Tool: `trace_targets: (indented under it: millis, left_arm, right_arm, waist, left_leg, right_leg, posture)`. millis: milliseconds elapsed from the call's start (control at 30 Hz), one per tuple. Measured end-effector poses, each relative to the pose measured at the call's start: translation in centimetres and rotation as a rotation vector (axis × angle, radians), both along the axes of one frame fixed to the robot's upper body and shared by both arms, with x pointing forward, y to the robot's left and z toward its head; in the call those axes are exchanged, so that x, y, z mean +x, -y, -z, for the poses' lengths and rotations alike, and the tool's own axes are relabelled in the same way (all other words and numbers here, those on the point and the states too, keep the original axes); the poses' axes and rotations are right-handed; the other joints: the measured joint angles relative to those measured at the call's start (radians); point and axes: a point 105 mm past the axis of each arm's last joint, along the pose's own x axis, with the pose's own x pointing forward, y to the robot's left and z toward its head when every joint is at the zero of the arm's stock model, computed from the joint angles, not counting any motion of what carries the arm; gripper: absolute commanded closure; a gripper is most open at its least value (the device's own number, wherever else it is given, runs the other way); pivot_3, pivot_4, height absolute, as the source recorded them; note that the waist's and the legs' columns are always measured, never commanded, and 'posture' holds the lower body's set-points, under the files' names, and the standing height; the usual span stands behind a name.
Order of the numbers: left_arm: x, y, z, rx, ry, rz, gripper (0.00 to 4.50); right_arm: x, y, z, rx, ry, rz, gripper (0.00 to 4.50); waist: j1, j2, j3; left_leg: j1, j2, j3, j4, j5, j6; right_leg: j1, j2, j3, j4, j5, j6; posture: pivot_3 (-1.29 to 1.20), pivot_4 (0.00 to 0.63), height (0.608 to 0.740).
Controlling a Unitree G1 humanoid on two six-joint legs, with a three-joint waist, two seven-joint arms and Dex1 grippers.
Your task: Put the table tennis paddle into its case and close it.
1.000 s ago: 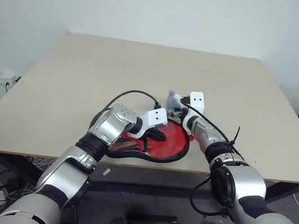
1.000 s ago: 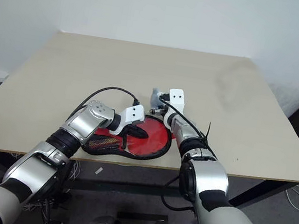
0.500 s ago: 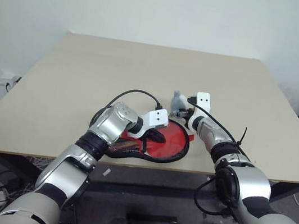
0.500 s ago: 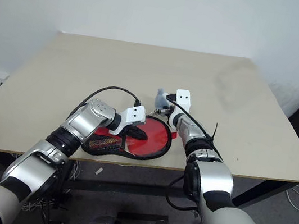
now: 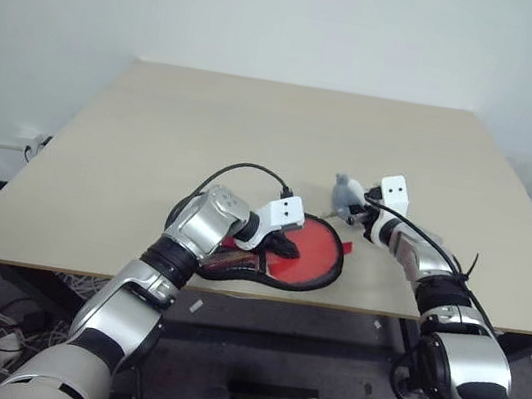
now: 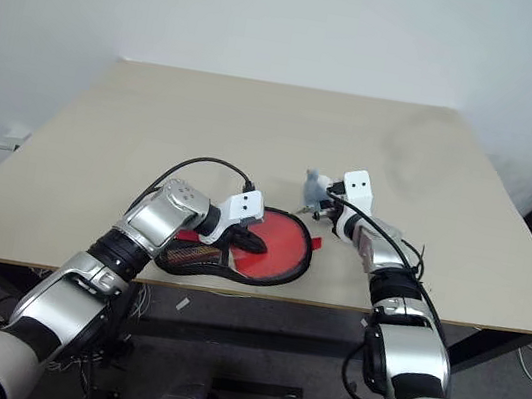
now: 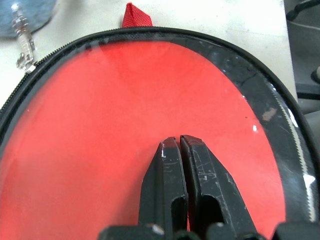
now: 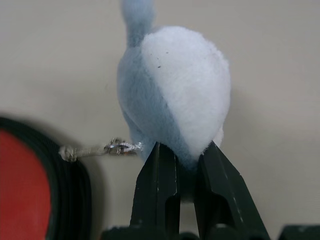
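The case (image 5: 312, 258) lies flat near the table's front edge, its black zip rim around a glossy red face (image 7: 100, 125). At its narrow left end a brownish handle of the table tennis paddle (image 5: 224, 255) shows inside; the rest of the paddle I cannot tell apart from the red face. My left gripper (image 7: 179, 142) is shut, tips pressed on that red face. To the right of the case, my right gripper (image 8: 186, 150) is shut on a grey-blue plush charm (image 8: 175, 90). A thin metal chain (image 8: 107, 148) links the charm to the case's zip rim.
The tan table (image 5: 256, 137) stretches bare behind the case up to a white wall. The table's front edge (image 5: 350, 309) runs just below the case. A small red fabric tab (image 7: 136, 15) sticks out of the case's rim near the right gripper.
My right gripper has moved to the right with the plush charm, away from the case's rim. The left gripper has stayed pressed on the red face. The camera view has shifted a little.
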Motion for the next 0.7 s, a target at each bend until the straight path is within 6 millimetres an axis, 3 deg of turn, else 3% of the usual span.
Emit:
trace_targets:
  millis: [300, 700]
  left_arm:
    - [-0.1, 0.3, 0.0, -0.004, -0.005, 0.006, 4.48]
    - [-0.1, 0.4, 0.0, -0.006, -0.007, 0.01, 4.48]
  right_arm:
    - [-2.6, 3.4, -0.7, -0.15, 0.029, -0.116, 4.45]
    - [-7.8, 5.3, -1.8, -0.26, 0.031, -0.381, 4.45]
  waist:
    - [0.019, 0.001, 0.0]
    - [0.029, 0.001, 0.0]
  left_leg:
    - [-0.003, 0.0, 0.001, 0.006, -0.001, 0.002]
    - [-0.005, 0.0, 0.001, 0.009, -0.003, 0.005]
  right_leg:
    - [-0.001, 0.0, 0.0, 0.001, 0.0, 0.0]
    - [-0.001, 0.0, 0.0, 0.0, -0.001, 0.001]
  posture:
    - [0.0, 0.0, 0.74]
    - [0.0, 0.0, 0.74]
